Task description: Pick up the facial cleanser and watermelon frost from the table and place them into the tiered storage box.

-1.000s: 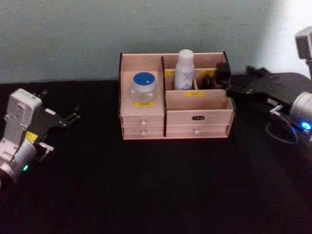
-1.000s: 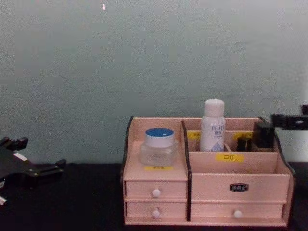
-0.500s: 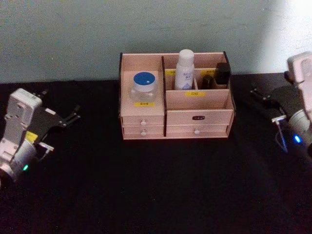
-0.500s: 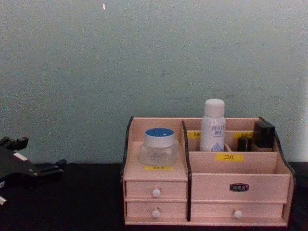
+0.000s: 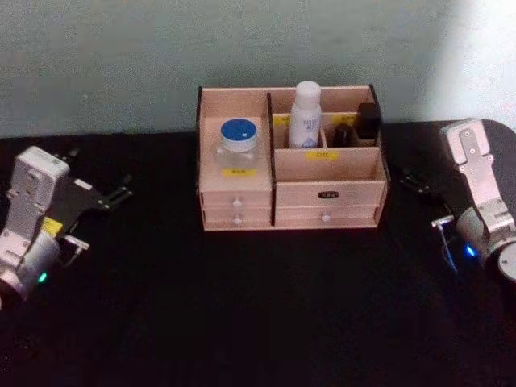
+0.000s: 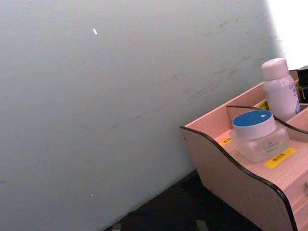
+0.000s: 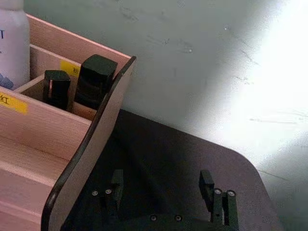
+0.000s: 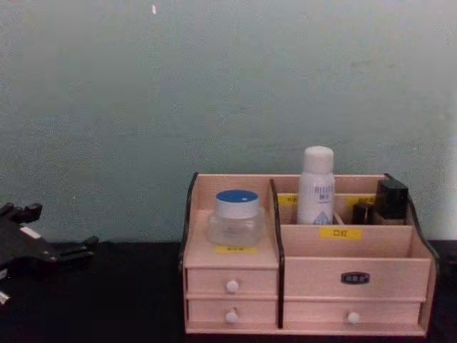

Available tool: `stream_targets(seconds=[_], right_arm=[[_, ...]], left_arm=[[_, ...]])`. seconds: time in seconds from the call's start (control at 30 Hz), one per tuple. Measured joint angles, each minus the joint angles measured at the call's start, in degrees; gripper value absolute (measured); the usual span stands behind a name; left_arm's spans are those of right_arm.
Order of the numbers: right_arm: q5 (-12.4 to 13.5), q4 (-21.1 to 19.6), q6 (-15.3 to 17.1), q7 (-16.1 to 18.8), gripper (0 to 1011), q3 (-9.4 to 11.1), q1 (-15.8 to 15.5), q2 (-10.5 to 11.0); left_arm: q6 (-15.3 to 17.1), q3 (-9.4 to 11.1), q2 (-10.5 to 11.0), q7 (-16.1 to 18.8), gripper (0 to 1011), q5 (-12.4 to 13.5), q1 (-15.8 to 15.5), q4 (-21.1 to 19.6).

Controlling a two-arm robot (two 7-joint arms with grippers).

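The left arm is held low, well to the left of the tiered storage box (image 5: pixel 289 157), its white wrist housing tilted and lit by a small green lamp. The left gripper (image 5: pixel 119 193) is pointed toward the box, well apart from it, its 2 black fingers spread with nothing between them. The right arm is held well to the right of the box, a blue lamp lit on its wrist. The right gripper (image 7: pixel 161 188) is seen with 2 fingers parted and empty, just beside the box's right wall.

Head above, chest level, both facing – seemingly squarely – tiered storage box (image 5: pixel 290 157)
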Motion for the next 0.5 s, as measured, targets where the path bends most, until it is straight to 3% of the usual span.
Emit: stream_targets(seconds=[0.5], right_arm=[[0.1, -0.5, -0.1, -0.1, 1003, 0.0, 0.0, 0.2]], left_arm=[[0.0, 0.0, 0.0, 0.0, 1001, 0.0, 0.0, 0.0]])
